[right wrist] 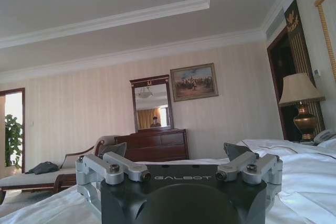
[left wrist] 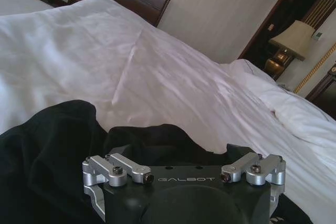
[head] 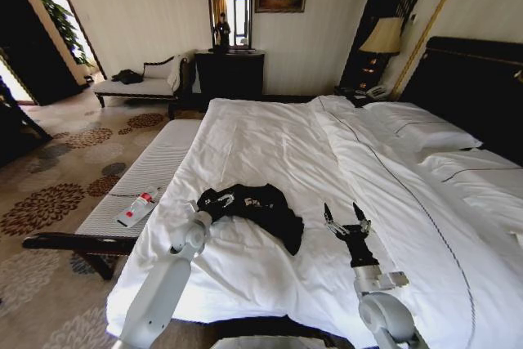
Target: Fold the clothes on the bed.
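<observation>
The clothes, a crumpled black T-shirt (head: 260, 206), lie near the foot of the bed (head: 270, 132) on its white duvet. My left gripper (head: 216, 200) rests at the shirt's left edge, open, its fingers sunk into the black fabric (left wrist: 42, 156). In the left wrist view the left gripper (left wrist: 178, 145) sits over dark folds, with white duvet beyond. My right gripper (head: 347, 218) stands open on the duvet to the right of the shirt, a short gap from it, fingers pointing toward the far wall. The right gripper (right wrist: 175, 151) holds nothing.
A pale bench (head: 151, 173) with dark arms runs along the bed's left side, a red-labelled bottle (head: 137, 207) on it. Pillows (head: 425, 132) and a dark headboard (head: 474, 87) are at the right. A dresser (head: 229, 75) and lamp (head: 382, 38) stand against the far wall.
</observation>
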